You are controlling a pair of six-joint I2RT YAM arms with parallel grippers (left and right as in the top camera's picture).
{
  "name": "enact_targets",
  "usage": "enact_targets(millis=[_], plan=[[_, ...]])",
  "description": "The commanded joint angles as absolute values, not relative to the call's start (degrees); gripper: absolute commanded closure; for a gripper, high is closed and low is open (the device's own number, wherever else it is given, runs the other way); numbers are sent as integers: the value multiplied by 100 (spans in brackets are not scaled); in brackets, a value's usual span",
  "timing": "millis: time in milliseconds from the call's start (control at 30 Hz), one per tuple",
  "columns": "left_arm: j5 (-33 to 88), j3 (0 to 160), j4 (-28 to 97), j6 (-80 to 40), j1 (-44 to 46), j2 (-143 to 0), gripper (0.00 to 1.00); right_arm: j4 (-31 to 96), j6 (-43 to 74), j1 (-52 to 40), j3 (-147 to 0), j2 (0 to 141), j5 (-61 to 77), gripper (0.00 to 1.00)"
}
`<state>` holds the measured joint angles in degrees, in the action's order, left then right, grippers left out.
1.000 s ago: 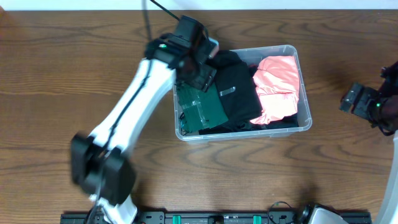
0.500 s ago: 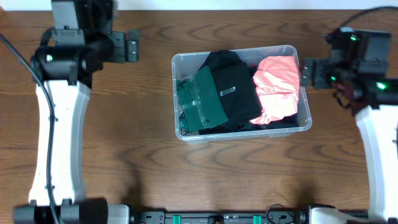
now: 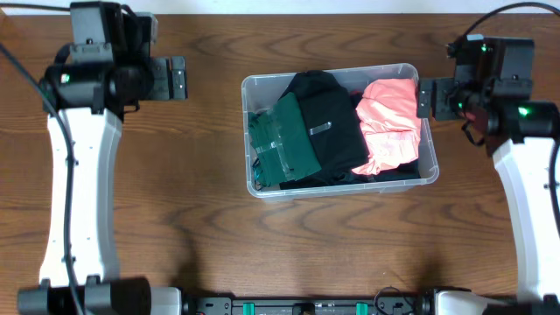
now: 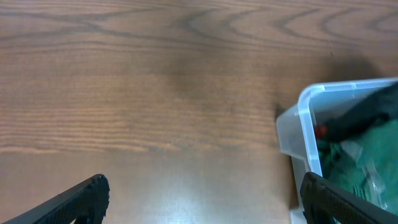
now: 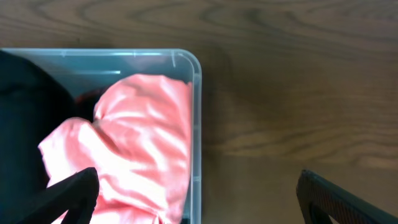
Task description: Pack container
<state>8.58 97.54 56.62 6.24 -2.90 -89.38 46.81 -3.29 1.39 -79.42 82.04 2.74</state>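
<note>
My left gripper (image 3: 178,77) near rear-left corner, right gripper (image 3: 423,98) right of container (image 3: 341,191); both jaws apart. Container holds green cloth (image 3: 284,144), black cloth (image 3: 328,122), pink cloth (image 3: 389,118).

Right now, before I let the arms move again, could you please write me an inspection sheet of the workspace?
Surface: dark wooden table, with no spills or marks seen.
Job's things: clear container at the middle of the table, holding a green garment, a black garment and a pink garment side by side.
Clutter: nothing seen outside the container.
Grippers: left claw open and empty, over bare wood to the left of the container; right claw open and empty, at the container's right wall.
Cables: black cable beside the left arm; another above the right arm.
Surroundings: black rail along the near edge.
</note>
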Motion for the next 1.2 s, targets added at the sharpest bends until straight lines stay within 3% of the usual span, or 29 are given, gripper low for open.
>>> enact_targets(millis=[0, 200, 433, 600, 833, 1167], plan=[[812, 9413, 5645, 685, -298, -8270, 2, 4751, -211, 110, -7703, 7566, 130, 1], [856, 7767, 4987, 681, -298, -6569, 2, 4429, -73, 104, -6211, 5767, 128, 1], [1271, 5658, 4263, 506, -294, -3883, 2, 4410, -69, 108, -4418, 2709, -252, 1], [1326, 5330, 4928, 508, -294, -2679, 2, 5009, -71, 110, -4082, 1321, -255, 1], [1326, 5330, 6029, 508, -294, -2106, 2, 6414, -69, 110, -4077, 777, -255, 1], [1326, 5330, 6862, 508, -294, -2121, 2, 6392, -71, 110, -4060, 781, -255, 1]])
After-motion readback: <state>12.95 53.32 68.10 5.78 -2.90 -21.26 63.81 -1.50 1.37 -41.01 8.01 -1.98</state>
